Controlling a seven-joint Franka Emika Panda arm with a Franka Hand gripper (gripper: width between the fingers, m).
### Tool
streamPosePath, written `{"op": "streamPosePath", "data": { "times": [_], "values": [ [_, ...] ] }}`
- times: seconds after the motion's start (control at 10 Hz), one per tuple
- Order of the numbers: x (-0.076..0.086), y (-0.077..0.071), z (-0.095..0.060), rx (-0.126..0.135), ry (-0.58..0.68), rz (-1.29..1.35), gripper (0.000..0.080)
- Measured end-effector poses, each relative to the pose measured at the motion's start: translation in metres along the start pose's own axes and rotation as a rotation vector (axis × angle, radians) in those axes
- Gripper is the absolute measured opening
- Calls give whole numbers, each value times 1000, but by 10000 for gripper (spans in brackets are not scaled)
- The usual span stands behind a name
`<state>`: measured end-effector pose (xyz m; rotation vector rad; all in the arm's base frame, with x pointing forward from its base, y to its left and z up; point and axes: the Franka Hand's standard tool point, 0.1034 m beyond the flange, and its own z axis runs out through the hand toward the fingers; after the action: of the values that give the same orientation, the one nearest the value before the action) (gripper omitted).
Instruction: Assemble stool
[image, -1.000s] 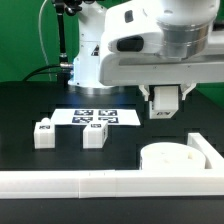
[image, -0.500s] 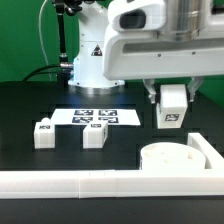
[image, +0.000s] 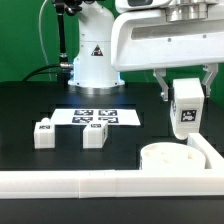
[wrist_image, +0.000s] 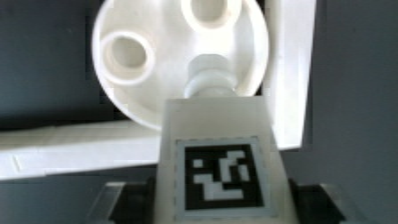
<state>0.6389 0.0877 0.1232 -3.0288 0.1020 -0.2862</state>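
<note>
- Holding one leg (image: 186, 112) in the gripper (image: 186, 90), with both fingers squeezed tight on its sides.
- Hanging that leg up in the air over the seat (image: 172, 157), upright and not touching it.
- Showing a black-and-white square tag on the side of the held leg that faces the exterior view.
- Lying low and round on the black table (image: 30, 100): the seat.
- From the wrist view, looking down along the held leg (wrist_image: 221, 140) onto the seat (wrist_image: 151, 85), with two round holes to see in the seat's top.
- Lying on the table well apart from the seat, off to the exterior view's left of it: the near loose leg (image: 93, 135) and, farther from the seat, the far loose leg (image: 43, 134).
- Lying flat to the exterior view's left of the seat and farther back than it: the marker board (image: 95, 117).
- Running just beside the seat, along its front and around its side on the exterior view's right: the long white rail (image: 90, 181). Cannot tell whether touching the seat.
</note>
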Motion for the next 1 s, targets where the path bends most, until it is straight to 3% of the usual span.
{"op": "streamPosePath", "data": {
  "times": [0.2, 0.6, 1.0],
  "values": [
    [5, -3, 4, 4, 123, -51, 337],
    [5, 0, 8, 1, 129, -85, 337],
    [0, -8, 12, 2, 207, -126, 337]
  ]
}}
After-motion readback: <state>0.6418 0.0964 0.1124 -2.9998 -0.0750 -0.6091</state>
